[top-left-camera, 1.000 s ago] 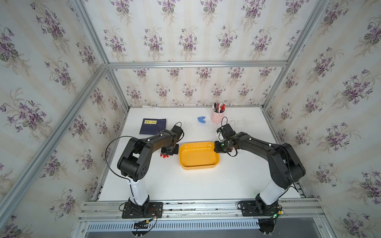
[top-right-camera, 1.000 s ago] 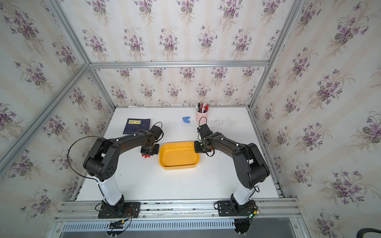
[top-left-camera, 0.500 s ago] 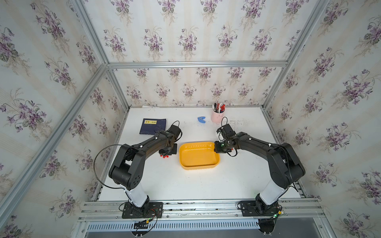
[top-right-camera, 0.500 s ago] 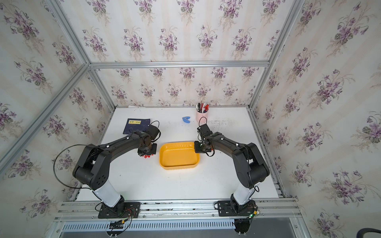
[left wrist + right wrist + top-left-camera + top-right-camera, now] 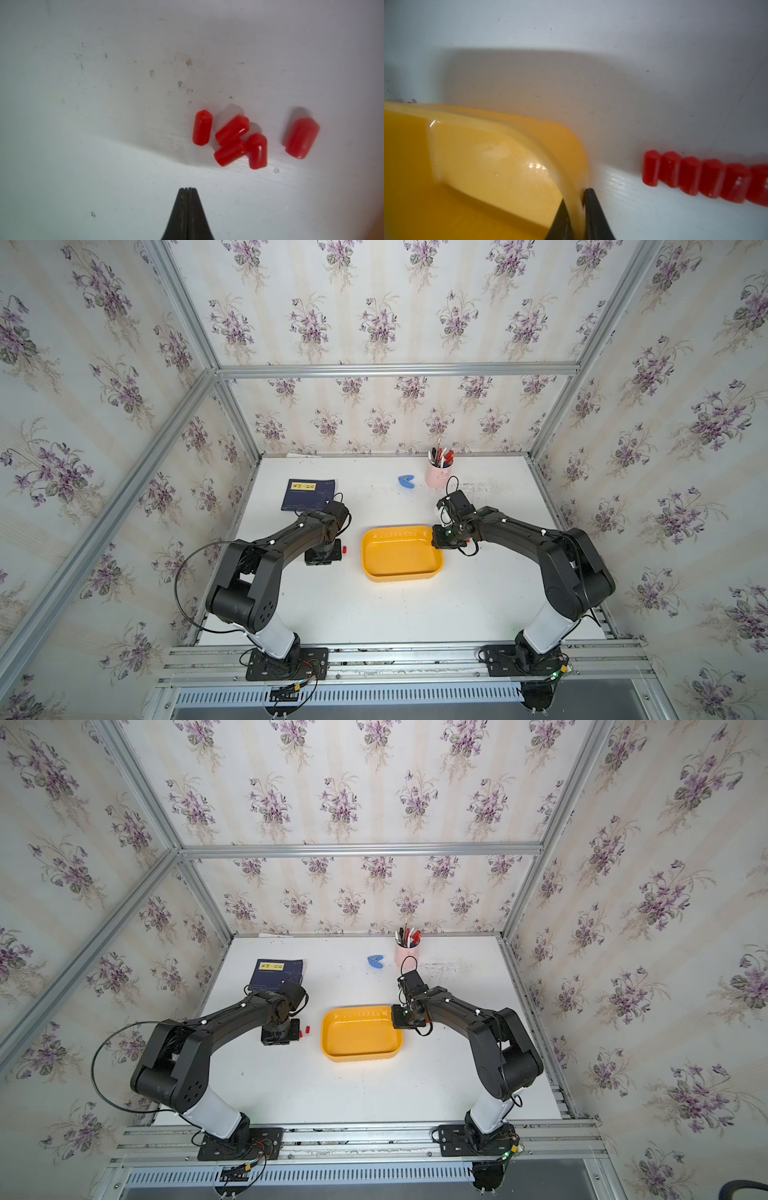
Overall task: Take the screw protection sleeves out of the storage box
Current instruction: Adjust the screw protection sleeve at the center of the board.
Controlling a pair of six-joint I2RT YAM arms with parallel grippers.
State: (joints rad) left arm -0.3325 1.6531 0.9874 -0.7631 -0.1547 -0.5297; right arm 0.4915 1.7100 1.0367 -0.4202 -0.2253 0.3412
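Clamping one corner of the single yellow box (image 5: 500,166), the right gripper (image 5: 575,195) has one finger inside the rim and one outside, closed on the plastic wall, while the left gripper (image 5: 188,188) hangs over the white table (image 5: 83,145) with its tips pressed together, apart from the sleeves (image 5: 232,129). Eleven red sleeves can be counted across the two wrist views, all lying on the table outside the box: five near the left gripper and six beside the corner that the right gripper grips. Of the five, three touch one another in a small heap, a fourth lies just beside them, and the fifth lies apart. The six sleeves (image 5: 689,175) lie side by side in one tight row, each touching the next, the last cut off by the frame edge. In both top views the box (image 5: 401,556) (image 5: 360,1036) sits mid-table between the two grippers, and a red sleeve (image 5: 344,549) shows between it and the left gripper. A row of fine ridges (image 5: 508,114) runs along the box's far rim. Toward the back wall stand one pink cup (image 5: 434,479) holding a bunch of pens (image 5: 444,456), red-capped and dark, too crowded to count, one small blue clip (image 5: 406,481) near the cup, and one dark blue book (image 5: 308,499) with a yellow label (image 5: 303,486) whose writing is too small to read.
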